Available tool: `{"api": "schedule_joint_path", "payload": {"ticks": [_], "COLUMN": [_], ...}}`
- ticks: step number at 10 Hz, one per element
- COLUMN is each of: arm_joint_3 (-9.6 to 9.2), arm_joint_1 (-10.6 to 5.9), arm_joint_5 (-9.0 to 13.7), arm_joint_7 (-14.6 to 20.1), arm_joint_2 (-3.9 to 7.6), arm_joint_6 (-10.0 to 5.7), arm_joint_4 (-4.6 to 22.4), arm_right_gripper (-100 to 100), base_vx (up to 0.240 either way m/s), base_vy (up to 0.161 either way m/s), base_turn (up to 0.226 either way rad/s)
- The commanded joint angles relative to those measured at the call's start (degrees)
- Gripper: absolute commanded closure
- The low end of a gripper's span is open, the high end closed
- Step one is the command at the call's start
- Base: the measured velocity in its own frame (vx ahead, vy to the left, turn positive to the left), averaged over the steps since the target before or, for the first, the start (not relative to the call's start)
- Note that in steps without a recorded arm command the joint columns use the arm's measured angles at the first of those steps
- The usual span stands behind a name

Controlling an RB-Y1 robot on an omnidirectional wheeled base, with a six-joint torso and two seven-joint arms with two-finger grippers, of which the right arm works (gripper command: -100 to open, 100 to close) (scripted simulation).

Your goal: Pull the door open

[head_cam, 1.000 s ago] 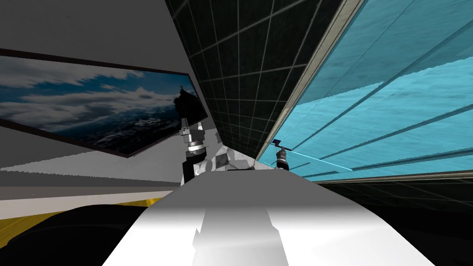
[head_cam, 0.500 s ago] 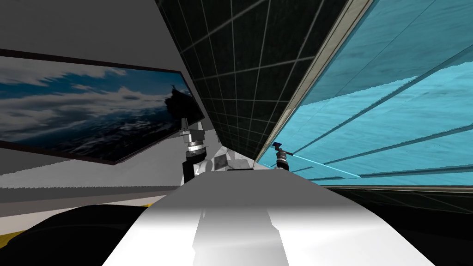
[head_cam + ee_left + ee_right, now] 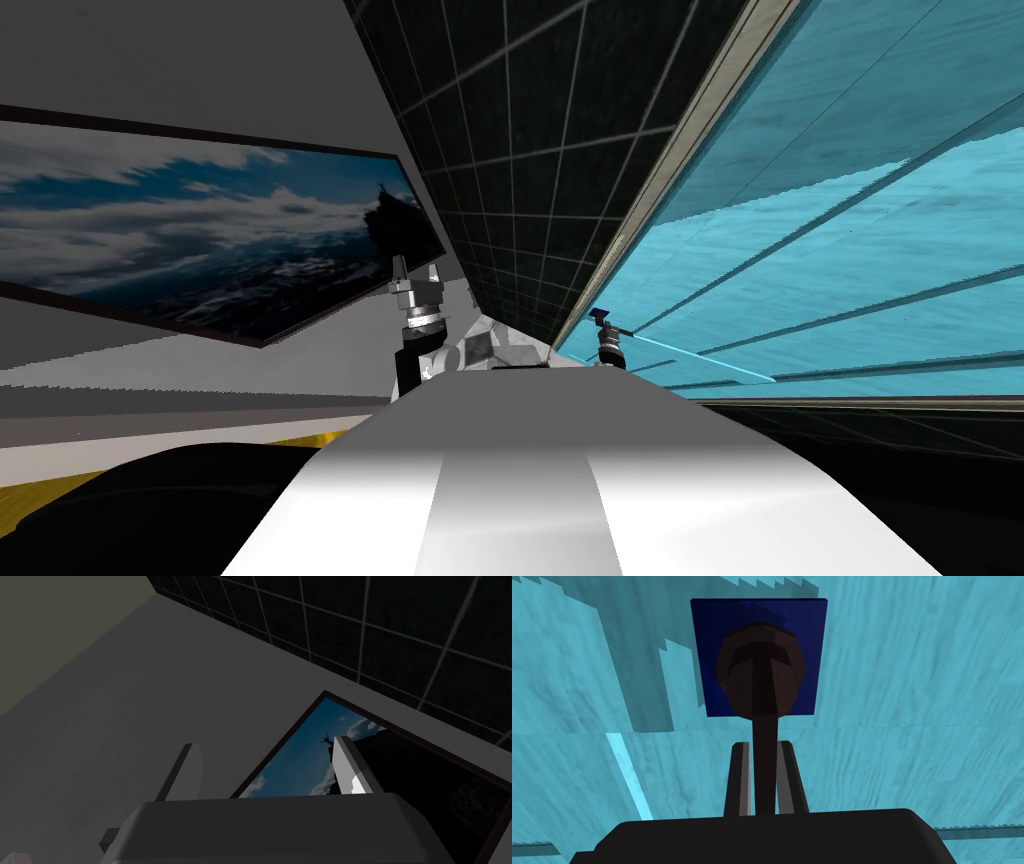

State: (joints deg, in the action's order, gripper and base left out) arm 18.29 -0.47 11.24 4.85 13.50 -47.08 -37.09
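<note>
The door (image 3: 850, 250) is a turquoise panel to my right, seen close up in the right wrist view (image 3: 912, 676). Its dark brown lever handle (image 3: 759, 676) sits on a dark blue plate (image 3: 807, 651). My right gripper (image 3: 760, 743) is shut on the handle's lever, with one finger pressed to each side of it. From the head camera this gripper (image 3: 605, 330) is small, right at the door's near edge. My left gripper (image 3: 418, 268) is raised to the left of the chest; its fingers (image 3: 345, 756) stand wide apart with nothing between them.
A pale door frame (image 3: 680, 160) runs along the door's left edge, with a dark tiled wall (image 3: 520, 150) beside it. A framed sky picture (image 3: 200, 240) hangs on the grey wall to the left. A yellow strip (image 3: 300, 440) shows low on the left.
My right gripper has closed onto the door handle. The whole head view has shifted a little, so my head has moved. The left arm is where it was.
</note>
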Motion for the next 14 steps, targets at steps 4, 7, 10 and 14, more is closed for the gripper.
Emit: {"api": "schedule_joint_path", "payload": {"ticks": [4,7,10,14], "arm_joint_3": [-3.23,-5.25,-5.85,-8.43], "arm_joint_1": [0.51,0.78,0.93,2.33], "arm_joint_5": [-1.9,-3.1,-3.5,-5.0], "arm_joint_7": [2.4,3.9,4.3,7.0], "arm_joint_2": [0.53,1.02,1.14,2.46], "arm_joint_6": [-0.41,-0.73,-0.52,-1.85], "arm_joint_4": [-0.5,-0.9,-1.3,-1.7], "arm_right_gripper": [100,100,100,100], "base_vx": [-0.233,-0.231,-0.183,-0.219], "base_vy": [-0.030,-0.031,-0.008,-0.021], "base_turn": [0.098,0.086,0.051,0.116]}}
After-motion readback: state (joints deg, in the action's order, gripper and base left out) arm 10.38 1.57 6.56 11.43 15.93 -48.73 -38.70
